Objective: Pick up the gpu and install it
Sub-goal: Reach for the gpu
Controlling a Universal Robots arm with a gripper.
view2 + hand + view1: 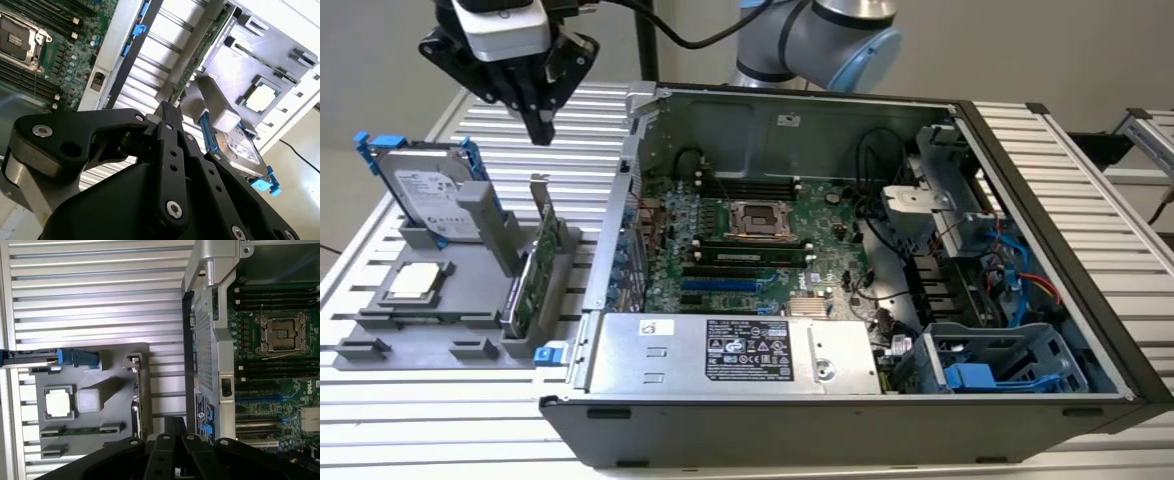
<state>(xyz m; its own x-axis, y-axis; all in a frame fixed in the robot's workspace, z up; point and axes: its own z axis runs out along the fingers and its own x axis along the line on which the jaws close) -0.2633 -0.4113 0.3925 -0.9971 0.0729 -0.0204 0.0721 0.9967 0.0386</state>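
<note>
In the exterior view, one open computer case of grey sheet metal sat on the slatted metal bench. Beside it, toward the exterior view's left, lay one flat grey tray. The tray carried one gpu, a thin card stood on edge along the tray's edge nearest the case. It also carried one silver hard drive with blue rails, upright at a corner, and one small square chip. The single black gripper hung above the gpu, clear of it, its fingers pinched together on nothing.

In the second wrist view, the clenched gripper pointed toward the gpu's green edge.

In the first wrist view, the gpu showed edge-on in the tray, near the chip.
</note>
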